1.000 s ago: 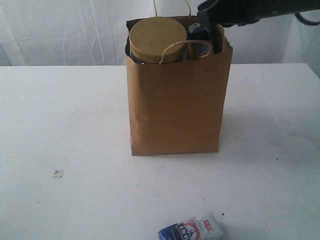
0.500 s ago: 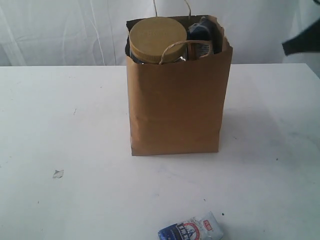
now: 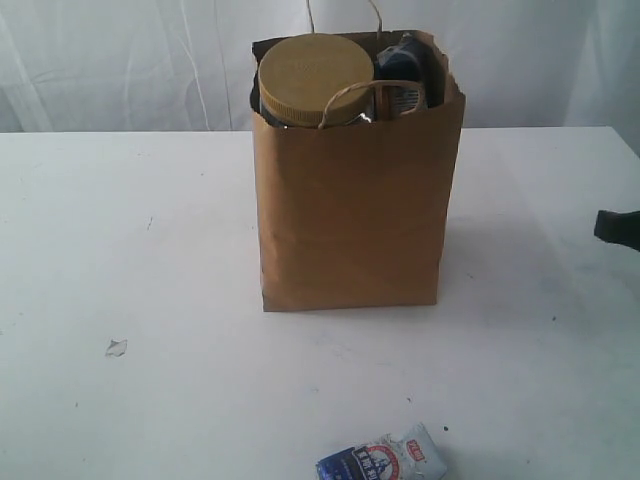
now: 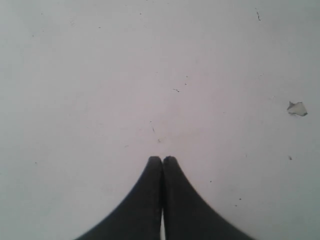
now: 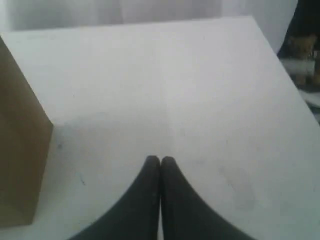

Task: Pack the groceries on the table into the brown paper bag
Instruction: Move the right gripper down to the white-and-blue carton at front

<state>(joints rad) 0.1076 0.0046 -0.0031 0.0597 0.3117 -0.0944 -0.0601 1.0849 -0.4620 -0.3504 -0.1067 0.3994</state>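
Observation:
The brown paper bag [image 3: 350, 200] stands upright mid-table, its side also in the right wrist view [image 5: 20, 135]. A clear jar with a tan lid [image 3: 315, 78] and a dark packet [image 3: 403, 72] stick out of its top. A small blue-white packet [image 3: 383, 460] lies on the table [image 3: 150, 300] at the near edge. My right gripper [image 5: 160, 161] is shut and empty above bare table to the right of the bag; only a dark tip of the right arm [image 3: 618, 228] shows at the exterior view's right edge. My left gripper [image 4: 162, 161] is shut and empty over bare tabletop.
A small white scrap [image 3: 116, 347] lies on the table left of the bag, also seen in the left wrist view as a scrap [image 4: 297, 108]. White curtains hang behind. The table's far right edge [image 5: 280, 55] shows clutter beyond it.
My right arm has left the top of the bag, swung right and dropped low to the right edge. Its jaws have closed. The dark packet stays in the bag.

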